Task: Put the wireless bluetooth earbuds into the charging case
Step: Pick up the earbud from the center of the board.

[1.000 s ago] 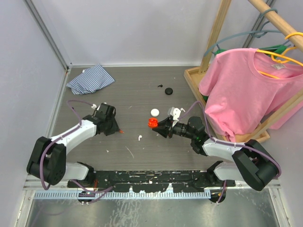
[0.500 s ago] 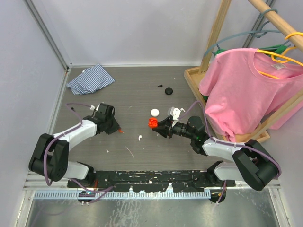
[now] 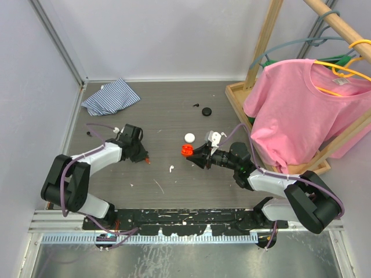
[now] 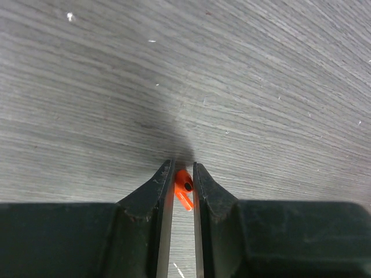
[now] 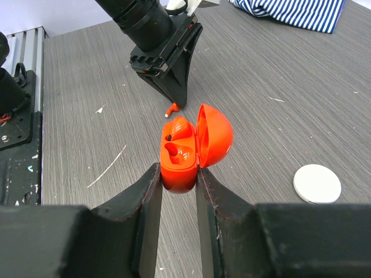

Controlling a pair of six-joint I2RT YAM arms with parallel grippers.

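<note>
1. The left gripper (image 4: 183, 172) is still part open around the red earbud (image 4: 184, 188), which is between the very fingertips, low against the tabletop (image 4: 243, 87).
2. The right gripper (image 5: 178, 174) grasps the red charging case (image 5: 177, 165) by its base. The case is above the middle of the table, with its lid (image 5: 215, 134) hinged open.
3. The earbud looks tiny, light, hard and glossy. It will probably twist or squirt out of a squeeze, so a gentle pinch across the rounded body suits it, leaving the stem free to enter its socket.
4. The case looks rigid and slick. Holding the base's 2 flat sides, never the lid, should keep the hinge free and the sockets facing up.
5. 1 white earbud (image 3: 171, 169) lies on the tabletop between the arms. A white round case (image 3: 189, 138) is near it, and a black case (image 3: 207, 112) sits farther back.
</note>
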